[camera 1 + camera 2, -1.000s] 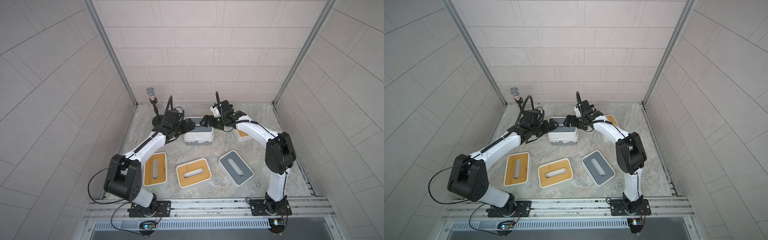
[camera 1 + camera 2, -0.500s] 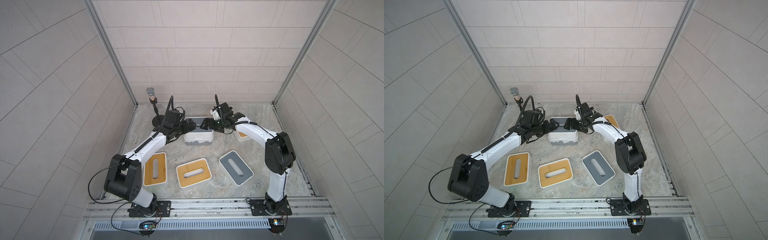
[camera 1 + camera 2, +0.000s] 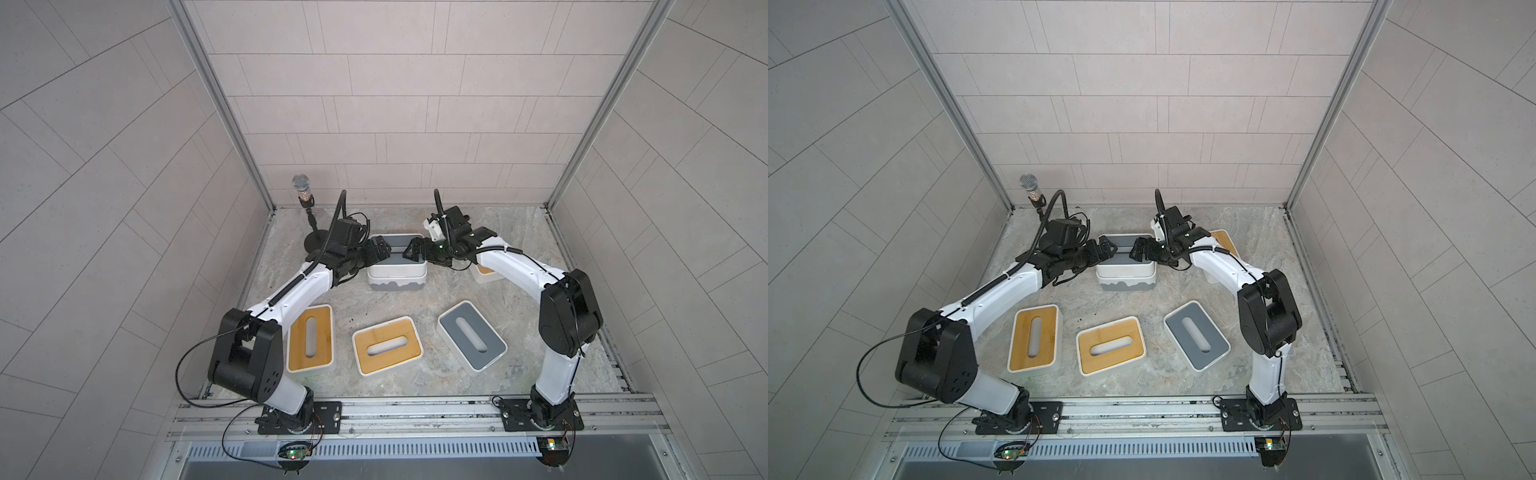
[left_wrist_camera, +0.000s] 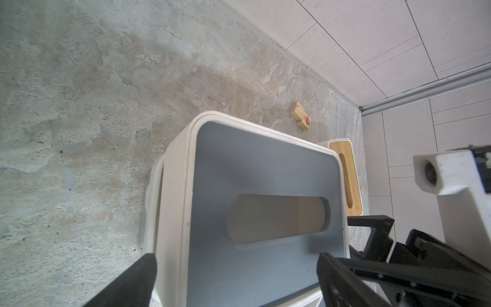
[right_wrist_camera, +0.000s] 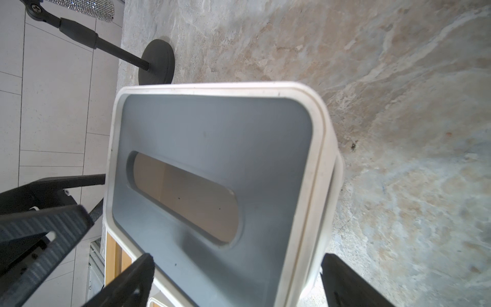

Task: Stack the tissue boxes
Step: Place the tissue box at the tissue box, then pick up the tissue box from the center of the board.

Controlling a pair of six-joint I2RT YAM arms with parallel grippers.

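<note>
Pale tiled walls (image 3: 382,104) close the space at 9, 12 and 3 o'clock, joined by slanting metal posts (image 3: 222,104) at 11 and 1. The floor (image 3: 415,299) is mottled grey-beige stone. A metal rail (image 3: 415,411) and slotted grille (image 3: 415,451) run along 6 o'clock. Light is soft and even.

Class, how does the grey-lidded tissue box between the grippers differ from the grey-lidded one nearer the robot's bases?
The far box sits on the wavy-based box; the near box on the table. The far box lies roughly square to the back wall; the near box, angled. Both have slotted grey lids.
</note>
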